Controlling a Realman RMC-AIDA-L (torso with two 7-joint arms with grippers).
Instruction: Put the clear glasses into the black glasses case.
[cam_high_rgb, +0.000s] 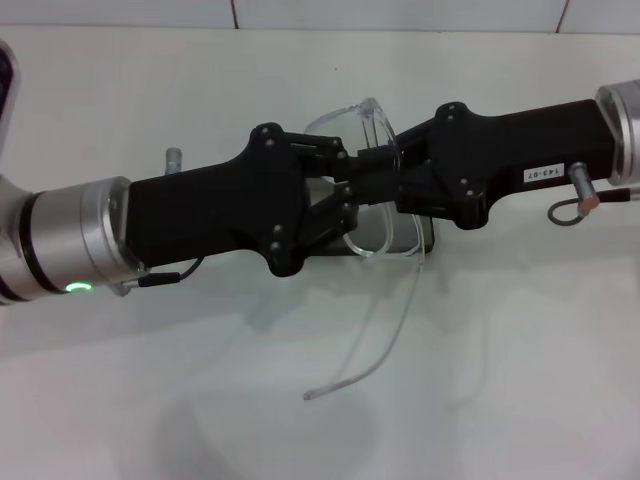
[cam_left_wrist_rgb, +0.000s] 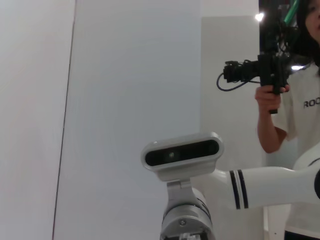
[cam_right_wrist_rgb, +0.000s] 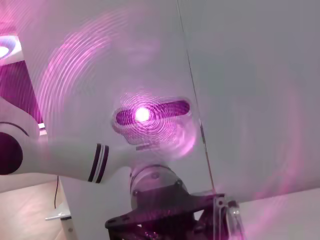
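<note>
Both grippers meet above the one black glasses case (cam_high_rgb: 432, 240), mostly hiding it; one clear glasses (cam_high_rgb: 385, 250) between them; right nearly closed on them; left finger state indiscernible.

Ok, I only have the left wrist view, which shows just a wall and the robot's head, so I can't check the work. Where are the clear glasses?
Observer: In the head view, the clear glasses sit between the left gripper and the right gripper, which meet tip to tip at mid-table.
Operator: And the case?
Observer: The black glasses case lies directly beneath them. It is mostly hidden, with only an edge showing.
Operator: Are the glasses' arms folded?
Observer: No. One thin clear arm reaches out past the case toward the robot, ending over the white table.
</note>
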